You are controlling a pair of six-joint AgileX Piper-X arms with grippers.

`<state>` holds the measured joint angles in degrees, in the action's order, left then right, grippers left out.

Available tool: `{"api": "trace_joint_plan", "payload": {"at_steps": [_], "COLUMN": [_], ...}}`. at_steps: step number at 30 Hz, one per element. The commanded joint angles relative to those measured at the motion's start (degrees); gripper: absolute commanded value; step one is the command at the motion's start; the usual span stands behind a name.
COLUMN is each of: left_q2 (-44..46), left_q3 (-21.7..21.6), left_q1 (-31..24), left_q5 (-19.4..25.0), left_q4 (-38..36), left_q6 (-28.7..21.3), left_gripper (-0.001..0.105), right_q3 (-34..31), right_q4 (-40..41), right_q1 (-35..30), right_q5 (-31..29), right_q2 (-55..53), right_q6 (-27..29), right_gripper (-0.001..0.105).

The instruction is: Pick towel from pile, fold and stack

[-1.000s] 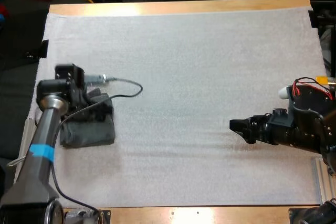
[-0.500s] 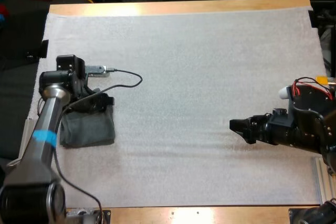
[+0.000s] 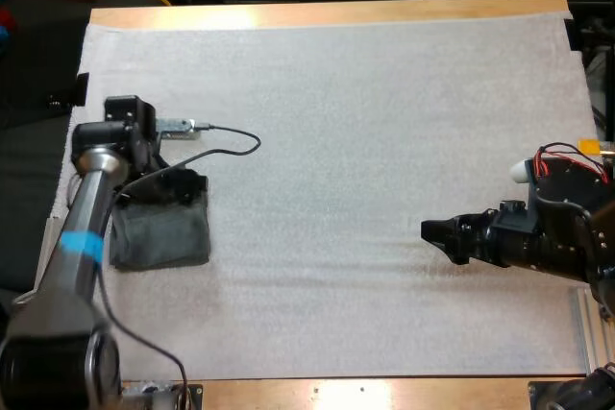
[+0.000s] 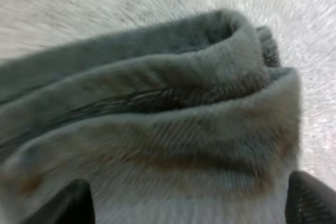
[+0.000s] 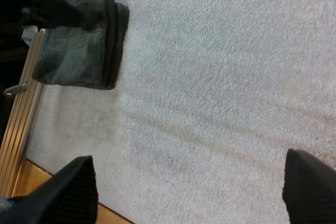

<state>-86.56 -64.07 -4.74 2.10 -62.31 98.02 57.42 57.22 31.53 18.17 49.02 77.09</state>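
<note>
Folded towel [image 3: 163, 237] is lying flat at the mat's [image 3: 365, 122] left edge, nearer the counter's [image 3: 327, 12] near-left corner than its far one. The layers are showing as thick rolled folds along the side facing the mat's centre. Whether it is one towel or several stacked, cannot tell. Left fingers [image 4: 79, 203] are hanging over the towel's far edge, standing wide apart with the folded rim lying between and beneath them. They are released and gripping nothing, and whether the tips are brushing the cloth cannot be told. Right fingers [image 5: 79, 182] are likewise standing apart, holding nothing, hovering above bare mat toward the right edge, well apart from the towel and pointing across at it. No crumpled pile is showing on the mat. Judging from this, the work is sitting at the stacking end of the task, with the fold looking made and the towel set down. The next move is likely calling for the left arm to be lifting straight up clear of the cloth without snagging the top fold. The loose rim is looking soft enough to drag open if caught.
</note>
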Motion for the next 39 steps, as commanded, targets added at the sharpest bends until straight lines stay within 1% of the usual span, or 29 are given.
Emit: {"api": "trace_joint_plan", "payload": {"at_steps": [1,4,8,11,17,21,25,28,29,34,37,39], "left_q2": [2.6,7.4,12.4,14.0,15.7,21.3,27.8,32.2,33.2,38.5,40.5,41.2], "left_q3": [-0.5,-0.5,-0.5,-0.1,0.7,0.7,0.7,0.7,0.7,0.7,0.7,0.7], "left_q1": [0.0,0.0,0.0,0.0,0.0,0.0,0.0,0.0,0.0,0.3,0.4,0.4], "left_q5": [1.8,5.1,5.6,4.2,-0.5,-4.6,-8.5,-10.8,-11.4,-12.6,-13.8,-14.3], "left_q4": [-2.0,-6.0,-9.6,-11.6,-14.7,-13.5,-12.1,-11.4,-11.3,-11.3,-11.5,-11.5], "left_q6": [-0.5,-0.5,-0.5,-0.5,-0.3,-0.2,1.5,2.2,2.2,2.2,2.2,2.2], "left_gripper": [0.071,0.071,0.071,0.071,0.071,0.071,0.071,0.071,0.071,0.071,0.071,0.071], "right_q3": [0.2,0.2,0.2,0.2,0.2,0.2,0.2,0.3,0.4,0.4,0.7,1.1], "right_q4": [0.5,0.4,0.4,0.4,-0.1,-3.2,-6.7,-7.8,-7.8,-6.9,-5.0,-3.7], "right_q1": [0.1,0.1,0.1,0.1,0.1,0.1,0.1,0.0,0.0,0.0,-0.6,-2.3], "right_q5": [0.5,0.5,0.1,0.0,0.0,0.0,-0.2,-0.8,-1.4,-9.0,-12.6,-13.0], "right_q2": [-0.2,-0.2,-0.2,-0.2,-0.2,-0.2,-0.2,-0.2,-0.2,-0.2,-0.2,-0.2], "right_q6": [0.1,0.2,0.3,0.8,1.1,1.8,3.0,4.1,4.5,5.8,7.8,7.9], "right_gripper": [0.071,0.071,0.071,0.071,0.071,0.071,0.071,0.071,0.071,0.071,0.071,0.071]}}
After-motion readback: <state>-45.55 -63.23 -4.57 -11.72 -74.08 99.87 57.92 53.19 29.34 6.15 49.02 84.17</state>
